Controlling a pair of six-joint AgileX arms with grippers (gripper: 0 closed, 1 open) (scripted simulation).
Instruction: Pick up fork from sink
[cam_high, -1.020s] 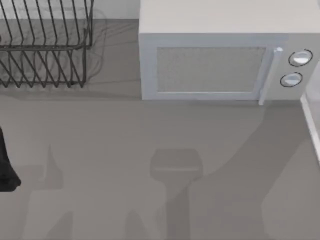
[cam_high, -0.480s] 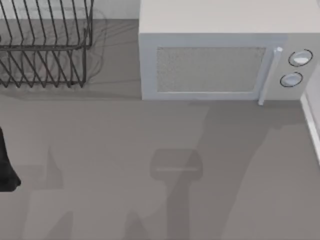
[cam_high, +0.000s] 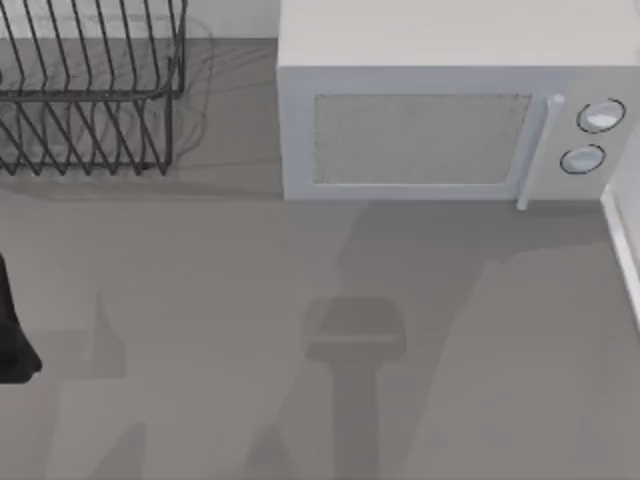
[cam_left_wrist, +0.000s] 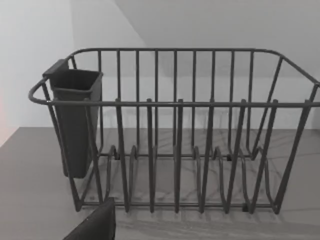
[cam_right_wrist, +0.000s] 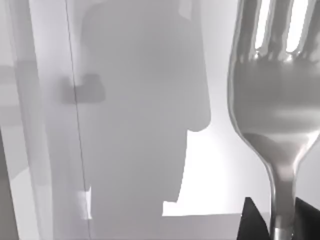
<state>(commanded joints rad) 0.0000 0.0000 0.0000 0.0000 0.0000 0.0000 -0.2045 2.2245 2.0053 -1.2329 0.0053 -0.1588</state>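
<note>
Two black fingers of the right claw close on the thin handle of the fork, which stands up from them with its silvery head and tines close before the right wrist camera, pale grey surfaces behind it. Where the fork sits over the counter cannot be told from the top view.

The left arm is parked at the left edge of the counter; a dark corner of it shows low in its own wrist view, and whether the left claw is open or closed cannot be told. That view faces a dark wire dish rack with a dark cutlery cup hung on one end. The rack stands at the far left of the counter, with a white microwave to its right along the far side, its two round knobs at the right end.
</note>
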